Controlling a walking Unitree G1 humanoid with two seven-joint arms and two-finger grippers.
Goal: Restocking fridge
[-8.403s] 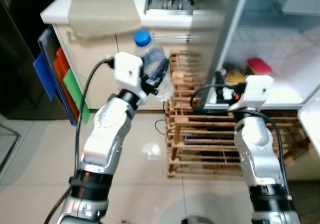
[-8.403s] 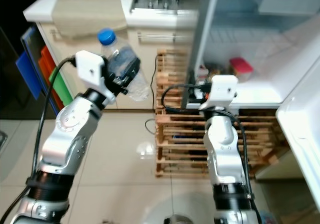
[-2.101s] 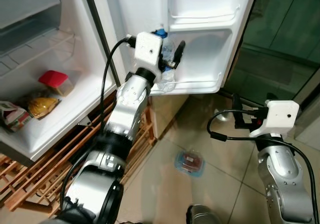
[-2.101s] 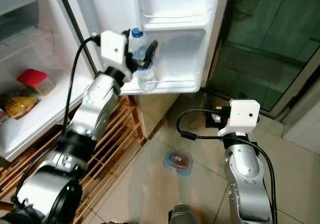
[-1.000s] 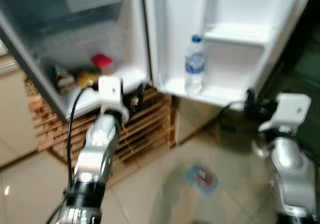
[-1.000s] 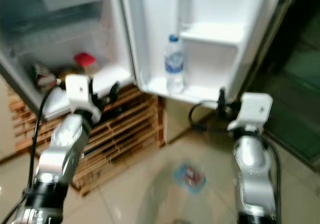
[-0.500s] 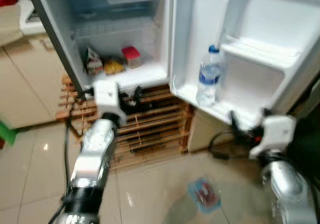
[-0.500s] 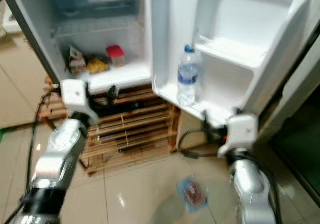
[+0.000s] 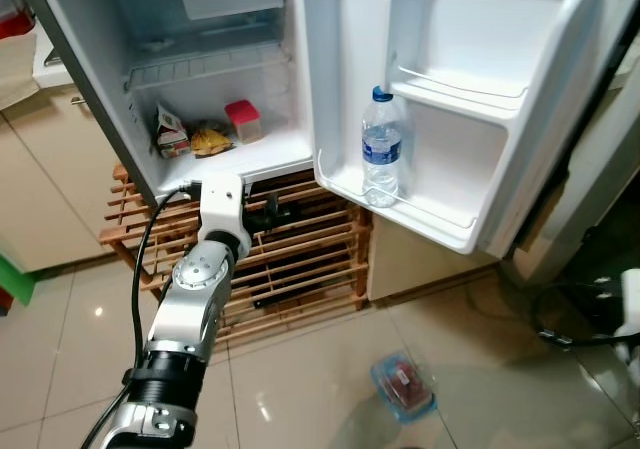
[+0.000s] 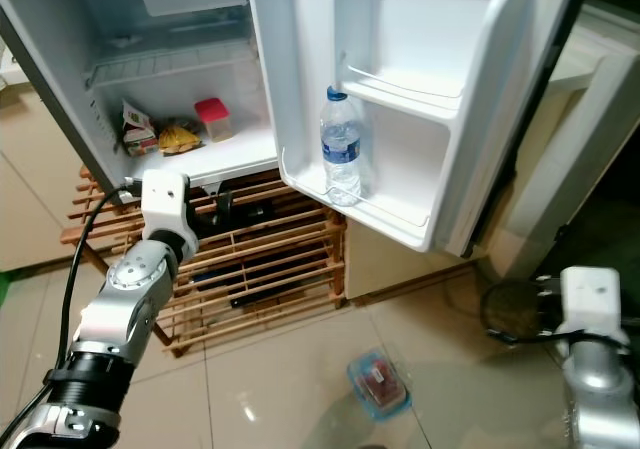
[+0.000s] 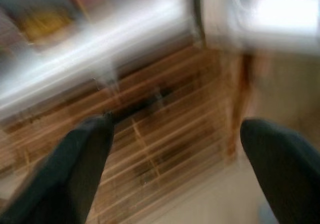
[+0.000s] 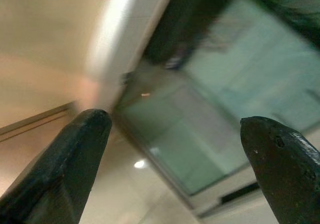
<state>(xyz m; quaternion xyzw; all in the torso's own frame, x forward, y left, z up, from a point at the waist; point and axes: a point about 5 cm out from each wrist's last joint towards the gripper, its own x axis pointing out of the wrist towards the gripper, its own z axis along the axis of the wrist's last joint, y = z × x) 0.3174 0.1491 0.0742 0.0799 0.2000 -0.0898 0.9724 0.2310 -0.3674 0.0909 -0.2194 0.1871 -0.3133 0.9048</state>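
Note:
A clear water bottle point(image 9: 383, 150) with a blue cap stands upright on the lower shelf of the open fridge door point(image 9: 470, 119). Nothing holds it. My left gripper point(image 9: 272, 212) is low, in front of the wooden rack under the fridge, left of and below the bottle. In the left wrist view its fingers point(image 11: 80, 154) are spread wide with nothing between them, so the left gripper point(image 11: 175, 124) is open. My right arm point(image 10: 594, 294) is at the far right near the floor. The right gripper point(image 12: 172, 116) is open and empty, facing a glass door.
On the fridge's bottom shelf point(image 9: 265, 154) lie a carton point(image 9: 171, 134), a yellow bag point(image 9: 210, 141) and a red-lidded tub point(image 9: 243, 120). A wooden slatted rack point(image 9: 300, 259) stands below. A small plastic food box point(image 9: 403, 387) lies on the tiled floor.
The left gripper has let go of the bottle, which now stands in the door shelf, and has dropped to the rack. The camera has shifted; the right arm sits farther right.

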